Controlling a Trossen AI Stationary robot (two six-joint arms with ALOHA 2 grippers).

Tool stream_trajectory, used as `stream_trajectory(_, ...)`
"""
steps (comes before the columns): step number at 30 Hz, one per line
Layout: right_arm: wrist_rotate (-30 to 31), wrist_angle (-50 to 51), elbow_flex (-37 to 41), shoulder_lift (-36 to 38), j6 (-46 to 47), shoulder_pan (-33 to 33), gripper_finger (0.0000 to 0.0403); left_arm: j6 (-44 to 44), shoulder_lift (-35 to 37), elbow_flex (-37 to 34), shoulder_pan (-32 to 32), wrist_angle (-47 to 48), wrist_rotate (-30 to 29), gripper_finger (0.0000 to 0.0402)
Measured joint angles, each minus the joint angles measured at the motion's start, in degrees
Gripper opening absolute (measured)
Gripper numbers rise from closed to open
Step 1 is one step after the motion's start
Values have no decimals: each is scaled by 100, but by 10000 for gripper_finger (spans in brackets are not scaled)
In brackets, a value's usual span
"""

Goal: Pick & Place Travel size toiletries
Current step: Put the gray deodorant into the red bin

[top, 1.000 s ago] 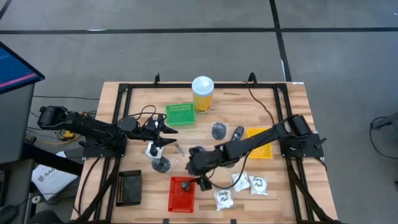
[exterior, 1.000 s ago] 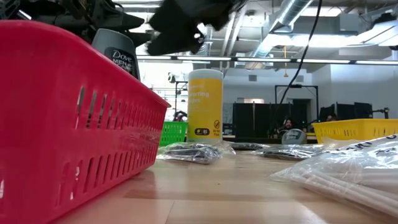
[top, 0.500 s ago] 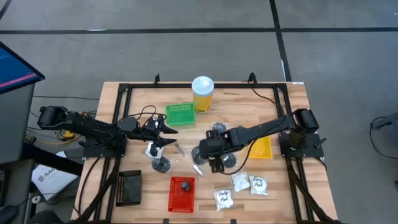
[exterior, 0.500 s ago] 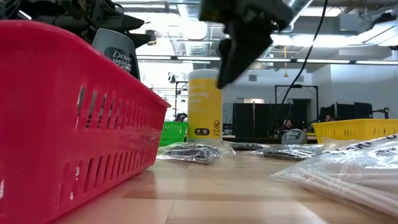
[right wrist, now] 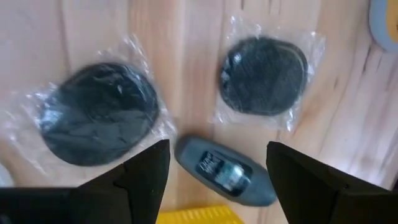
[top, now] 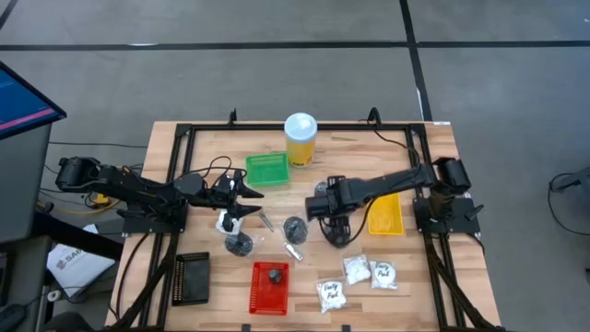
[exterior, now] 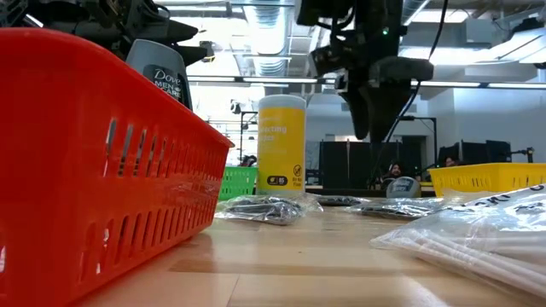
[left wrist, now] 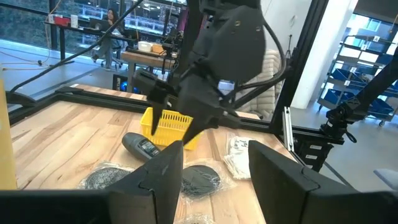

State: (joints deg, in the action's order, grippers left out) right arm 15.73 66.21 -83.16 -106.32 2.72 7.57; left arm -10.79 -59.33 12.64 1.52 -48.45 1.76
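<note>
My right gripper (top: pixel 323 208) hangs open, pointing down over the table's middle. Below it lie two dark pucks in clear wrap (right wrist: pixel 99 113) (right wrist: pixel 264 74) and a small dark bottle (right wrist: pixel 225 172); its fingers (right wrist: pixel 146 177) touch none of them. White sachets (top: pixel 355 270) lie on the near right of the table. A dark bottle (exterior: pixel 162 72) stands in the red tray (top: pixel 269 288). My left gripper (top: pixel 243 197) waits open at the left, held level, with nothing between its fingers (left wrist: pixel 163 177).
A tall yellow jar (top: pixel 300 138) and a green tray (top: pixel 267 169) stand at the far side. The yellow tray (top: pixel 385 216) is right of my right gripper, and the black tray (top: pixel 192 277) is at the near left. More pucks (top: pixel 240 243) (top: pixel 295 228) and a thin tube (top: pixel 293 251) lie mid-table.
My right gripper has left the red tray, going toward the table's far and right edges, and has tipped from a shallow slant to pointing almost straight down over the pucks and small bottle. It has stayed open. The dark bottle stays in the red tray.
</note>
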Motion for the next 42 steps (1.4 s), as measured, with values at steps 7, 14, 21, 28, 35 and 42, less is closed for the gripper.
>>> stream_trajectory(7, 163, 56, 461, 367, -214, -196, 250, 0, 0, 0, 2, 4, 0, 172)
stream_trajectory(14, 167, -248, 1341, 1114, -350, -358, 220, 0, 0, 0, 2, 5, 0, 172)
stream_trajectory(21, 214, -363, 1735, 1398, -790, -351, 193, 34, 0, 0, 1, 2, 0, 172)
stream_trajectory(28, 214, -408, 1826, 1215, -1244, -347, 184, 46, 0, 0, 2, 0, 0, 172)
stream_trajectory(35, 192, -715, 1820, 1245, -1496, -349, 211, 46, 0, 0, 1, 0, 1, 172)
stream_trajectory(42, 72, -776, 1819, 1139, -1658, -347, 241, 46, 0, 0, 1, 0, 0, 172)
